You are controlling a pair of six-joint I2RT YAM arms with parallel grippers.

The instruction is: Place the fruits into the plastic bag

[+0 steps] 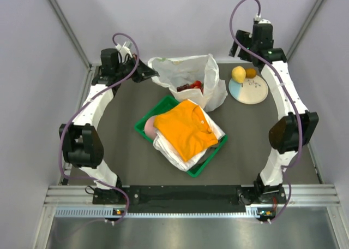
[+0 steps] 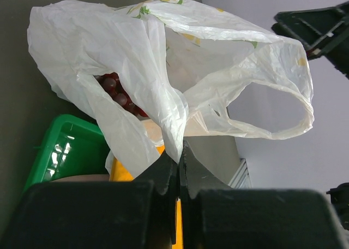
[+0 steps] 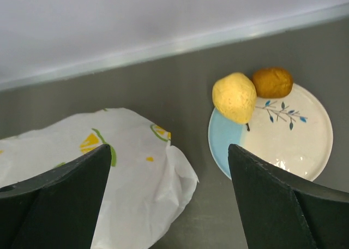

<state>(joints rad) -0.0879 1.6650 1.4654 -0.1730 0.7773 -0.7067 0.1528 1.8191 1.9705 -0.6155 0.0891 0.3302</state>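
Table (image 1: 125, 167) comes first from where I stand: a dark mat with both arms curving in from the near edge. At its middle sits a green tray (image 1: 210, 159), set at an angle and piled with folded clothes: an orange garment (image 1: 185, 128) on top, white ones (image 1: 174, 150) under it, and a pink rounded thing (image 1: 149, 126) tucked at the left end.

Just behind the tray, touching its far corner, stands the plastic bag (image 1: 188, 74), white and crinkly with citrus slices printed on it. Its mouth gapes upward. The left gripper (image 2: 179, 164) is clenched on a fold of the bag's rim, jaws pressed flat together with the film pinched between them, and one loop handle hangs free to the side. Down inside lie several red fruits (image 2: 117, 93) (I cannot tell their number).

Right of the bag, a little apart, rests a pale round plate (image 3: 294, 140) with a blue wedge and a sprig painted on it. At its far edge sit a yellow pear (image 3: 234, 97) and a small orange (image 3: 272, 82), touching each other.

The right gripper (image 3: 169, 150) hovers above, between bag and plate, its jaws spread wide and gripping nothing.
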